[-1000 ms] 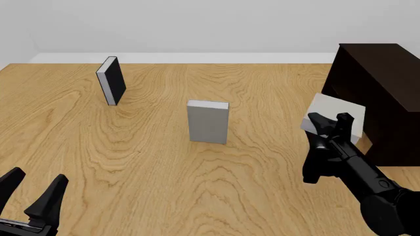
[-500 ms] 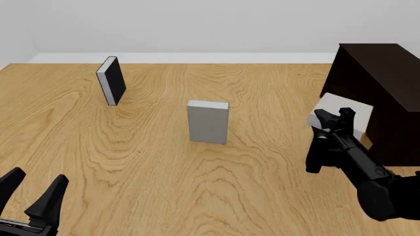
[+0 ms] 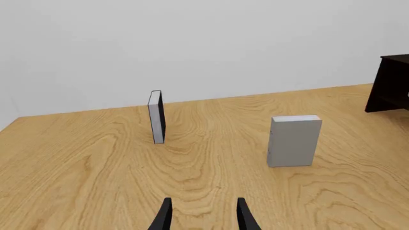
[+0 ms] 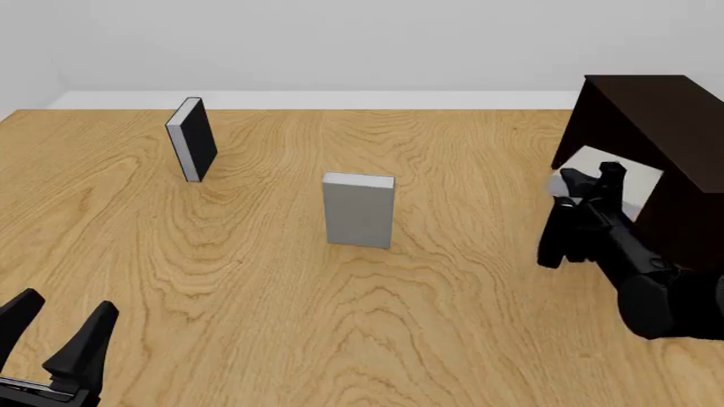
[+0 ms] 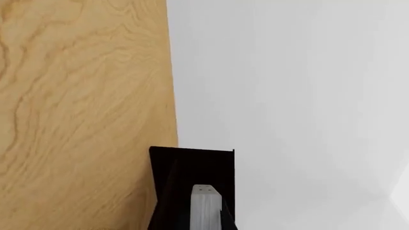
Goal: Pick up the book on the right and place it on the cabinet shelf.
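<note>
My right gripper is shut on the light-grey book and holds it above the table, against the open front of the dark cabinet. The book's far part overlaps the cabinet's opening; I cannot tell whether it rests on the shelf. In the right wrist view the book shows edge-on against the dark cabinet. My left gripper is open and empty at the near left, also seen in the left wrist view.
A second grey book stands upright mid-table, also in the left wrist view. A black-covered book stands at the far left, also in the left wrist view. The cabinet's edge shows there too.
My right gripper has carried the grey book up and to the right, from in front of the cabinet to its opening. The left arm and the other books have not moved.
</note>
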Robot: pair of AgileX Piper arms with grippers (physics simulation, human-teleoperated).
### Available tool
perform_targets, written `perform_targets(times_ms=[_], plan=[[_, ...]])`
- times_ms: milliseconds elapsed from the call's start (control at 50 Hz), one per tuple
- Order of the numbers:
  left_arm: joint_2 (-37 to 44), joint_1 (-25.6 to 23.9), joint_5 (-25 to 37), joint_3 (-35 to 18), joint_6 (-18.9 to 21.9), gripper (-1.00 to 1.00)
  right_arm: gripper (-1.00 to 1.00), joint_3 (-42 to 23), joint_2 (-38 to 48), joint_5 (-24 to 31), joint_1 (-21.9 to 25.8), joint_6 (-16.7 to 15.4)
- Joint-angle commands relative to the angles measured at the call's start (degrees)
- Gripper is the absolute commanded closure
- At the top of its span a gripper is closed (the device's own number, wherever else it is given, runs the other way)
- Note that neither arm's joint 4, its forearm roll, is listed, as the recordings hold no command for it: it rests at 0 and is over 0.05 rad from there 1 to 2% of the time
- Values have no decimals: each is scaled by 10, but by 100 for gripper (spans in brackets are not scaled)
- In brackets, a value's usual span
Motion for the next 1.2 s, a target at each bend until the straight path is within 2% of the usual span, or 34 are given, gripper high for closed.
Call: perform_targets(times_ms=[20,760,1080,1120,1200], plan=[[0,0,0,0,1,-100,100,-28,12,7,-19,14],[0,3,3,1,7,-100,100,-112,84,44,-55,26],[0,3,3,1,6,-100,100,-141,110,57,-77,24],[0,3,3,1,7,-100,100,-145,116,55,-89,15],[0,3,4,1,8,-100,100,-154,117,62,-85,22]])
